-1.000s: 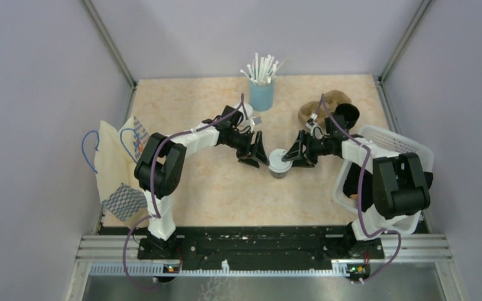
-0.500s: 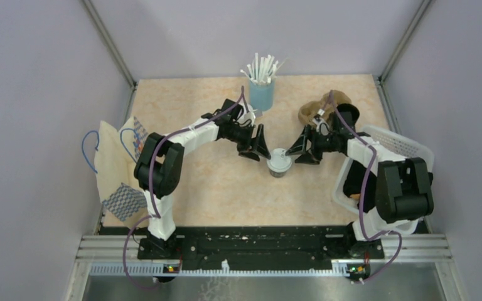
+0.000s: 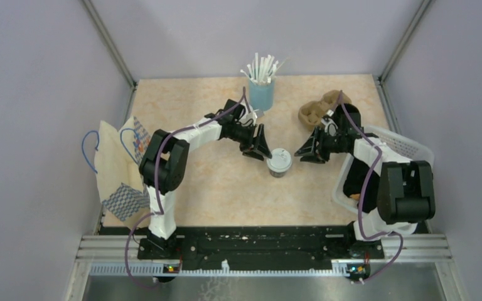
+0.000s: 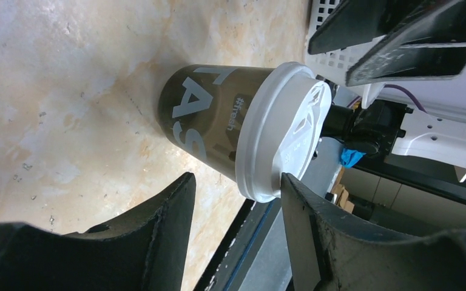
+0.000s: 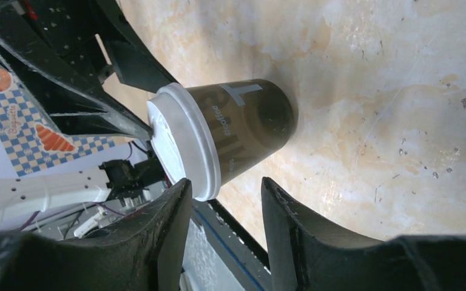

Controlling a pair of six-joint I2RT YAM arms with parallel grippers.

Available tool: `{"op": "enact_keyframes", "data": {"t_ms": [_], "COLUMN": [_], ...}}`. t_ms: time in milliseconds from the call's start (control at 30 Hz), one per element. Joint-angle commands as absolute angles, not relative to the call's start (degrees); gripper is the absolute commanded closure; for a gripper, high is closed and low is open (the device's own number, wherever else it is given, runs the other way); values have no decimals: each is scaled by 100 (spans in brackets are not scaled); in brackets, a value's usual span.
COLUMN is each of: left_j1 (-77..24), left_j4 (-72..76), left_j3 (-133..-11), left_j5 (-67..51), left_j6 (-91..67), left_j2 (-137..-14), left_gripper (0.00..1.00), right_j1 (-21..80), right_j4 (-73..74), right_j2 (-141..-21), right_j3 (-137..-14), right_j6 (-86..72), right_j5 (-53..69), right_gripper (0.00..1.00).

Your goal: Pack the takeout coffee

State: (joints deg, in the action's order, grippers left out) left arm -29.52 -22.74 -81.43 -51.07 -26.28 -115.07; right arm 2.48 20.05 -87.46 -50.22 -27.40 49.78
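The takeout coffee cup [image 3: 279,164] stands upright mid-table, dark brown with a white lid [image 3: 280,160] on it. My left gripper [image 3: 258,147] is open just left of it. My right gripper [image 3: 306,150] is open a little to its right. Neither holds anything. In the left wrist view the cup [image 4: 209,118] and its lid [image 4: 279,133] lie just beyond my open gripper [image 4: 236,182]. In the right wrist view the cup [image 5: 252,124] and its lid [image 5: 179,142] lie just beyond my open gripper [image 5: 226,182].
A light-blue cup of white straws [image 3: 262,93] stands at the back. A brown cardboard cup carrier [image 3: 317,110] lies at the back right. A white basket [image 3: 396,145] sits at the right edge. Patterned paper bags [image 3: 118,166] lie at the left edge.
My right gripper has drawn back to the right, away from the cup. My left gripper has shifted slightly toward the back. The cup with its lid stays in place.
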Motion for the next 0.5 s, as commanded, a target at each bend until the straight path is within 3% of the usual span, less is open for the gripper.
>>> {"op": "enact_keyframes", "data": {"t_ms": [0,467], "left_j1": [-2951,-2952], "left_j4": [-2079,-2081], "left_j3": [-8143,-8009], "left_j5": [-5223,-5086], "left_j6": [-2623,-2609], "left_j2": [-11498,-11555], "left_gripper": [41,45], "right_j1": [377,580], "right_j4": [2011,1827], "right_j2": [-8898,-9245], "right_j3": [-4966,-4843], "right_j6": [-2504,-2663], "right_j5": [5125,4662], "right_gripper": [55,61]}}
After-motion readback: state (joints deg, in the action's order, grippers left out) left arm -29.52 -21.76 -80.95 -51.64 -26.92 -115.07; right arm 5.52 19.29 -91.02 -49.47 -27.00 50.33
